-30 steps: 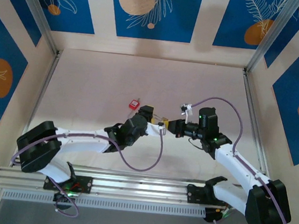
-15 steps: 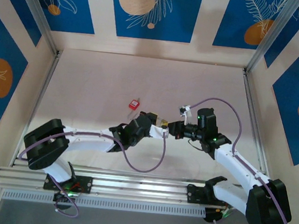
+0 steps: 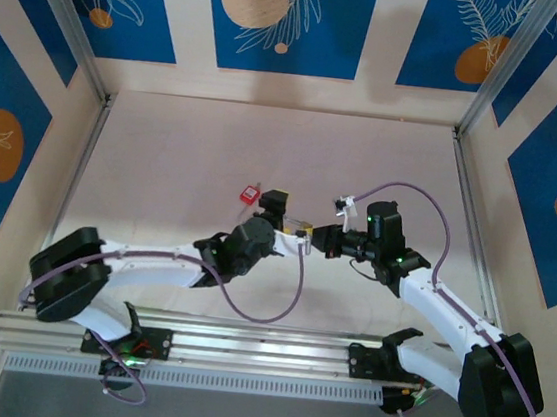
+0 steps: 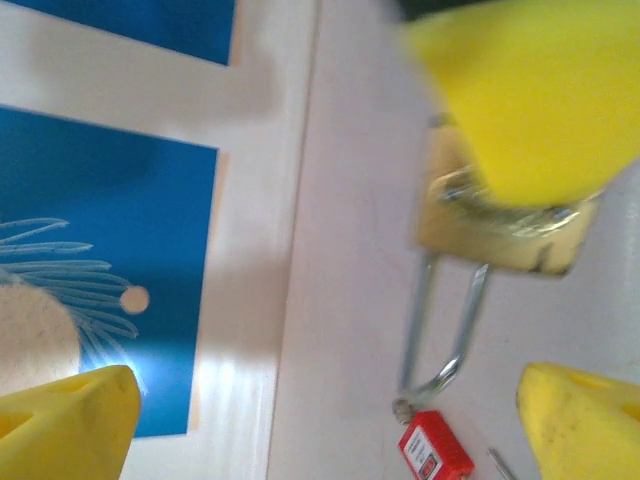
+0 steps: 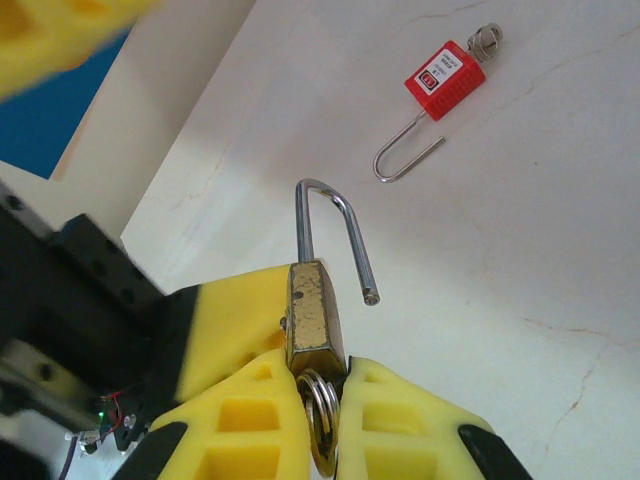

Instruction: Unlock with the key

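Now we see right gripper [image 5: 318, 378] clenched on square brass padlock [image 5: 313, 310] at lower centre of right wrist frame, silver shackle [image 5: 335, 230] open, left gripper [image 4: 325, 415] released, small red padlock [image 5: 445, 78] upper right

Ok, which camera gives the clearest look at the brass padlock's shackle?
The right wrist view: the brass padlock sits sharp and close, its shackle swung open with the free end out of the body. The left wrist view shows the padlock blurred and partly covered. The top view shows just a tiny glint.
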### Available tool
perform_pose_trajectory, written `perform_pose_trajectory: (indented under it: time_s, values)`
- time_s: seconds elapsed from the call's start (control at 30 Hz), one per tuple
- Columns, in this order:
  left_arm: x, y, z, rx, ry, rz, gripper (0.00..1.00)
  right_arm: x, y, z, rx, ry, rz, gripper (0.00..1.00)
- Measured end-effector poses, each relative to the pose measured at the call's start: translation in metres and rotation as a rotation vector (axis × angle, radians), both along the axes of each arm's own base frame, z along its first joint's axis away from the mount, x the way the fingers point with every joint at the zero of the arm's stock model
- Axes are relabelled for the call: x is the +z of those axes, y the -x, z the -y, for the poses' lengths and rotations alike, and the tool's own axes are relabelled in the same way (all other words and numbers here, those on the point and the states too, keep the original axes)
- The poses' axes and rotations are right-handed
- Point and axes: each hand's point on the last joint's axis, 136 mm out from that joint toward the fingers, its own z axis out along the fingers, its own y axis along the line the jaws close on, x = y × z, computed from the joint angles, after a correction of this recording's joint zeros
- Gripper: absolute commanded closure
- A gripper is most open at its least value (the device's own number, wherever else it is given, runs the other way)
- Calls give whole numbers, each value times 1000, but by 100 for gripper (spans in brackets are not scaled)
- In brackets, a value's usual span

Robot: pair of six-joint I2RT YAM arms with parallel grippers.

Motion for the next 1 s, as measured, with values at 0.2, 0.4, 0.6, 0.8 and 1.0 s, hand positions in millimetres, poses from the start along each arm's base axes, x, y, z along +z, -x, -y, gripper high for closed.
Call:
perform_pose_trajectory:
  time_s: [0.2,0.4,0.6,0.8,1.0]
  values:
    - [59,11,-35,64,183,27,3,-2,-7,1,-20,-1,-24,93]
    - [82,18,-70,150,326,44,5,-19,-15,0,-44,20,-90,92]
    - [68,18,-83,208,348,25,6,-43,-31,-4,-72,60,-149,92]
    - [66,16,-84,227,372,18,6,-71,-37,-8,-86,93,-208,93]
    - [68,16,-85,231,407,21,7,-88,-36,-16,-88,143,-220,93]
